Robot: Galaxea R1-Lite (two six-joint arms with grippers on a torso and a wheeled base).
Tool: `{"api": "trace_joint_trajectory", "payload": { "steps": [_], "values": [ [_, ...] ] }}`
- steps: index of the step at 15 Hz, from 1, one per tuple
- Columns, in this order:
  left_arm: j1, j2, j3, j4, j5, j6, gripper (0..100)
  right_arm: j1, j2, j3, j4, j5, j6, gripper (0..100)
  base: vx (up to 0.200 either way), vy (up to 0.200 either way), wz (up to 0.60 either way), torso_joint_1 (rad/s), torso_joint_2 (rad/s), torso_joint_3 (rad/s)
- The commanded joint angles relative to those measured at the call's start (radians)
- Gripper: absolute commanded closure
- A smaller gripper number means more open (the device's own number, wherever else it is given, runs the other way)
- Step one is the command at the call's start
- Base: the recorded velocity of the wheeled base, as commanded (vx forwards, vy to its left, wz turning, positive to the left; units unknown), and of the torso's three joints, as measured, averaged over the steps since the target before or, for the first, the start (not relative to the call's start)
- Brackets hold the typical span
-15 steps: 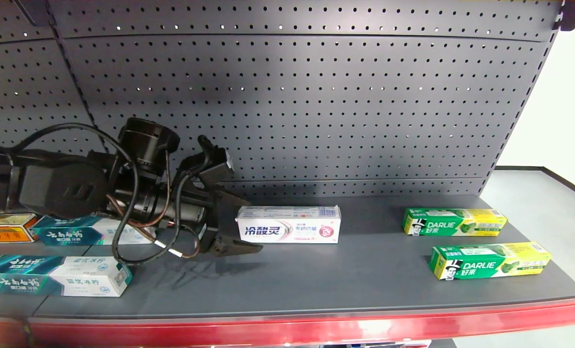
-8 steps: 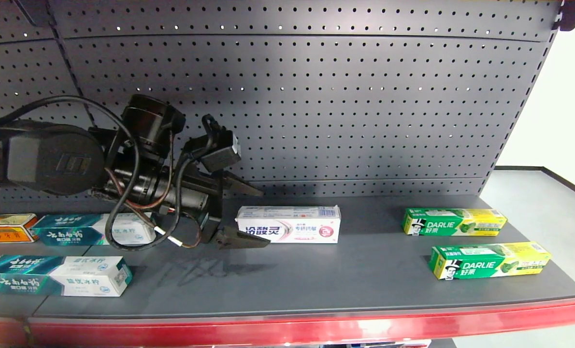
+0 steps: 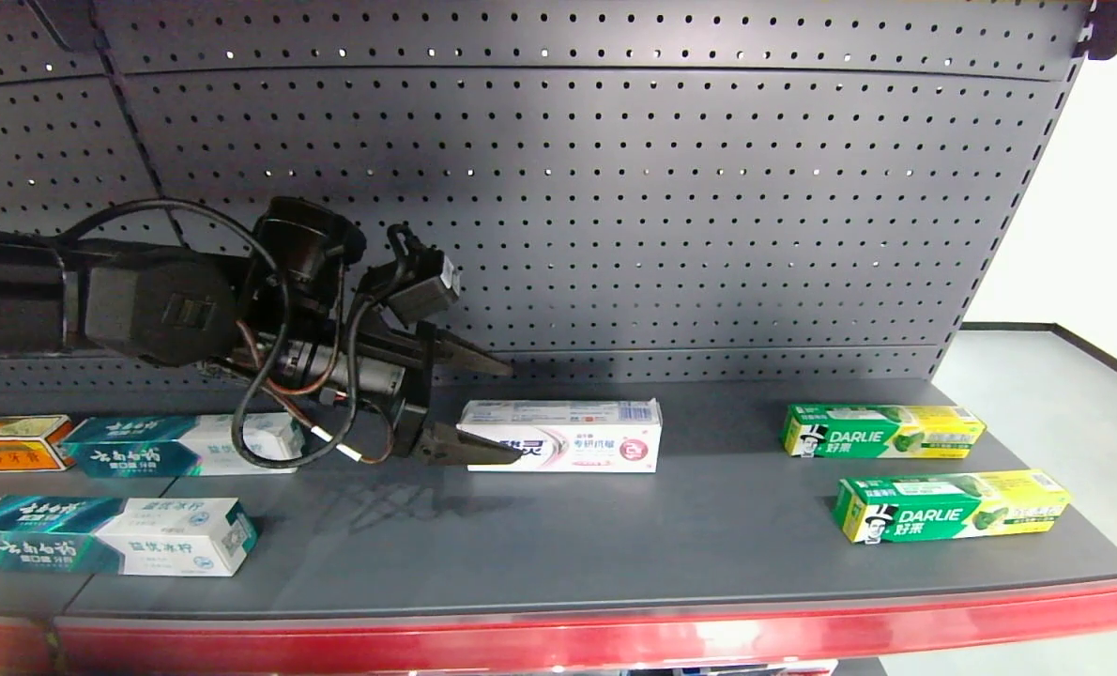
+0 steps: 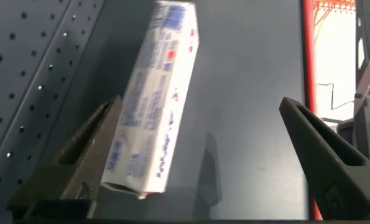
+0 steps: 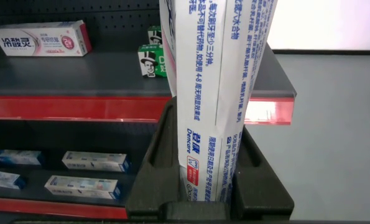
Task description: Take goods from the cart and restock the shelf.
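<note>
The shelf before you carries teal boxes at its left, two green boxes at its right, and the white and pink toothpaste box lying flat near the middle, close to the pegboard back. Your right gripper is clamped on a second white toothpaste box, held upright, well apart from the shelf and in front of it. Your left gripper hangs at the left end of the white and pink toothpaste box with its fingers wide apart, one behind that end and one before it. The rear finger is just beside the box; I cannot tell if it touches. I judge this box is set down, so draw the left arm back along the box's length, without closing, that no finger drags the end sideways. Only then bring the second box, and lay it parallel on the bare place in front
</note>
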Motion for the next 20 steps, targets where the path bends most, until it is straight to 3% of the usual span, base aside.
{"api": "trace_joint_trajectory", "payload": {
  "steps": [1,6,8,10,20],
  "values": [
    [0.013,0.052,-0.024,0.000,-0.024,0.000,0,0.000,0.000,0.002,0.000,0.000,0.000,100,0.000,0.000,0.00,0.000,0.00,0.000],
    [0.027,0.106,-0.080,0.000,-0.033,0.020,0,0.000,0.000,0.011,0.000,0.002,0.000,100,0.000,0.000,0.00,0.000,0.00,0.000],
    [0.027,0.131,-0.083,0.000,-0.031,0.051,0,0.000,0.000,0.011,0.000,0.002,0.000,100,0.000,0.000,0.00,0.000,0.00,0.000],
    [0.028,0.141,-0.083,0.000,-0.031,0.058,0,0.000,0.000,0.011,0.000,0.002,0.000,100,0.000,0.000,0.00,0.000,0.00,0.000],
    [0.050,0.206,-0.146,0.008,-0.027,0.057,0,0.000,0.000,0.034,0.000,0.002,-0.013,100,0.000,0.000,0.00,0.000,0.00,0.000]
  ]
}}
